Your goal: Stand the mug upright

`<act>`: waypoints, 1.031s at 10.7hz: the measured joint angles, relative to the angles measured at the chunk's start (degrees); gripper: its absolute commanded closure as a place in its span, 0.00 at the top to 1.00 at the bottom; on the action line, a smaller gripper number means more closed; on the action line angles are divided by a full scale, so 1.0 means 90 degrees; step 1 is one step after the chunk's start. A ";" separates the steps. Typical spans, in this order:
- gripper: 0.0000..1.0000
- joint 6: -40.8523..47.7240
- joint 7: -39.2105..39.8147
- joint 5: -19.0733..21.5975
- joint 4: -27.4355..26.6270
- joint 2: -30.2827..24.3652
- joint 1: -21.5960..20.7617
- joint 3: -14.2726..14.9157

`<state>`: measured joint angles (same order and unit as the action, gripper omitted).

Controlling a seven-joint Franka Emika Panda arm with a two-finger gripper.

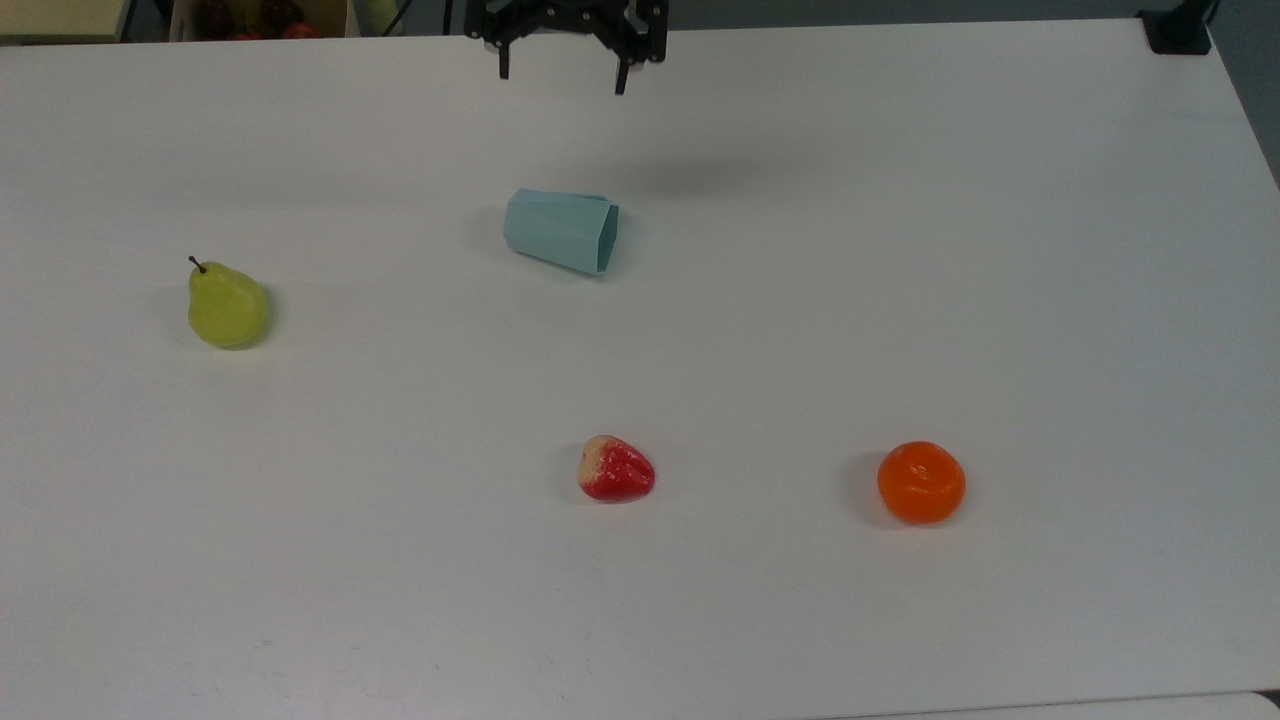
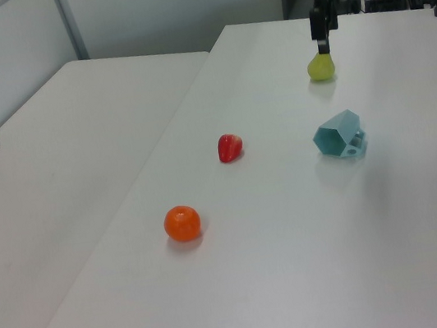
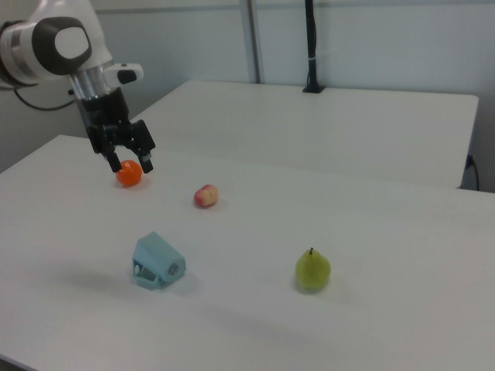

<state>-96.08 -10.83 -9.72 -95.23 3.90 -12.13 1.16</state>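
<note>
The black two-finger gripper [image 1: 562,78] hangs in the air with fingers spread wide and nothing between them, beyond the pale blue-teal faceted mug [image 1: 560,231], which lies on its side on the white table [image 1: 900,250].

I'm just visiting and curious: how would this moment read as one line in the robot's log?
mug: on its side, untouched | end effector: open, above the table, apart from mug | pear, strawberry, orange: lying apart

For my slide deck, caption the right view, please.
Open gripper hovers away from the tipped-over mug on a white table.
</note>
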 measured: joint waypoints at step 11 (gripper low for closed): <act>0.95 0.0099 -0.2521 -0.2589 -0.0056 0.2426 -0.0820 -0.0438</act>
<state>-95.19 -33.52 -33.02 -95.73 25.74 -19.51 -2.78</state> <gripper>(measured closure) 0.000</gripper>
